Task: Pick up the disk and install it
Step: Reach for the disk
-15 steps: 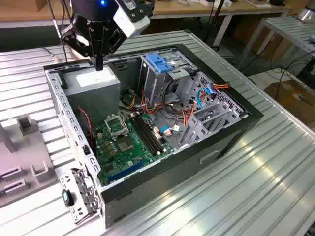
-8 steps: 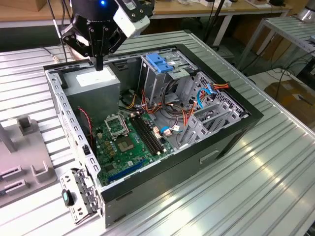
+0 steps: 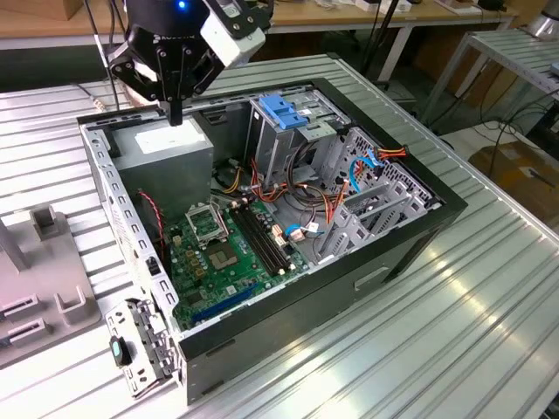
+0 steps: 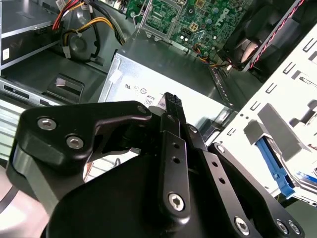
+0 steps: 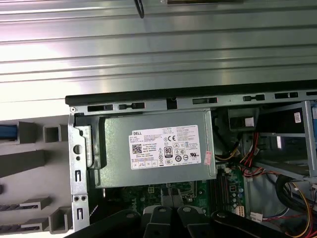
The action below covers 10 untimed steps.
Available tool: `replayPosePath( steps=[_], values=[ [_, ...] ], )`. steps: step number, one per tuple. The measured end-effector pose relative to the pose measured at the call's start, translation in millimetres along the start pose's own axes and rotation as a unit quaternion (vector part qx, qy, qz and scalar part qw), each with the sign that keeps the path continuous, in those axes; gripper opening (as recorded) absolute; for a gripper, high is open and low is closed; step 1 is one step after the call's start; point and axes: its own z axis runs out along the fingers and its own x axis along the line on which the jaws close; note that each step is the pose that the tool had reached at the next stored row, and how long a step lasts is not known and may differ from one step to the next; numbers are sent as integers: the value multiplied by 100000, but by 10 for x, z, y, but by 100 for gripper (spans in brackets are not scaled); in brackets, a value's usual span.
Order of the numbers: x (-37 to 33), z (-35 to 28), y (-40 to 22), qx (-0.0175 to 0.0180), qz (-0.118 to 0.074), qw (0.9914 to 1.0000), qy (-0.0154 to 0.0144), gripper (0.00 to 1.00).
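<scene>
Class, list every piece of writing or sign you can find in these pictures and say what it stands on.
Sticker on the power-supply box: logo, barcode, certification signs, fine print; too small to quote reliably.
Printed signs on the box's side, second wrist view: blurred, unreadable.
Motherboard: markings too small to read.

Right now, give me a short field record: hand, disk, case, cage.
hand: shut, empty, above the power supply
computer case: open, on the slatted metal table
disk: blue-railed, apparently in the grey holder outside the computer case
drive cage: upright, light-blue latch on top
</scene>
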Motion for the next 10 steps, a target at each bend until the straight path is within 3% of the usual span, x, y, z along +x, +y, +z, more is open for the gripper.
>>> replayPosePath(
  steps=[7, 10],
  values=[
    [109, 5, -7, 0, -9, 100000, -2, 11],
    [116, 5, -7, -2, -18, 100000, -2, 11]
  ],
)
